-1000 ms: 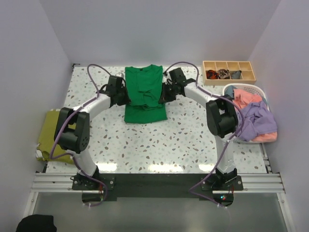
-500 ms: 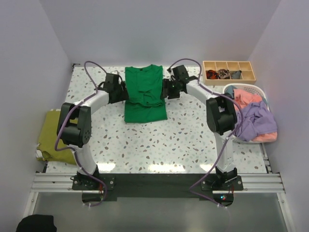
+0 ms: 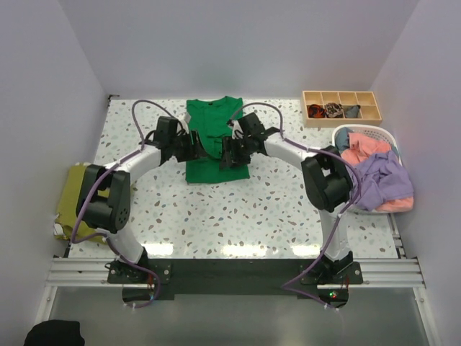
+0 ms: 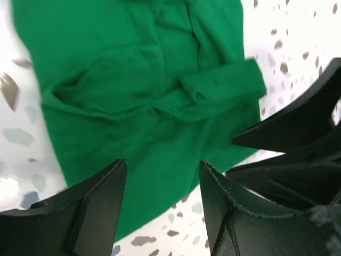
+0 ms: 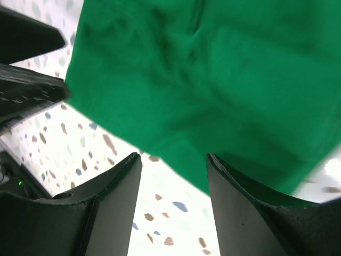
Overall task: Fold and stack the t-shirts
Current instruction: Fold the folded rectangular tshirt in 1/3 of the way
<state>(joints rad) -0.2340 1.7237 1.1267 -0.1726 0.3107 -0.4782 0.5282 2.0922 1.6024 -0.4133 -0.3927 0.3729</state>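
A bright green t-shirt (image 3: pixel 214 119) lies flat at the back middle of the table, sleeves folded in over its body. My left gripper (image 3: pixel 196 145) hovers over its left lower part, open with nothing between the fingers (image 4: pixel 163 170). From the other side my right gripper (image 3: pixel 227 154) hangs over the lower hem, also open and empty (image 5: pixel 173 160). The wrist views show green cloth (image 4: pixel 133 80) (image 5: pixel 213 80) just past the fingertips, with its hem edge running between them. An olive-yellow shirt (image 3: pixel 72 196) lies at the table's left edge. Lavender (image 3: pixel 385 180), coral-pink (image 3: pixel 366 148) and blue (image 3: pixel 343 135) shirts are heaped at the right.
A white slatted basket (image 3: pixel 392 135) holds the heaped shirts at the right edge. Behind it sits a wooden compartment tray (image 3: pixel 341 94) with small dark fabric pieces. The table (image 3: pixel 238 209) is speckled white, with purple walls close on both sides.
Both grippers have gone from shut to open and let go of the green shirt's sides. Both have since swung inward and nearer, over its lower half.
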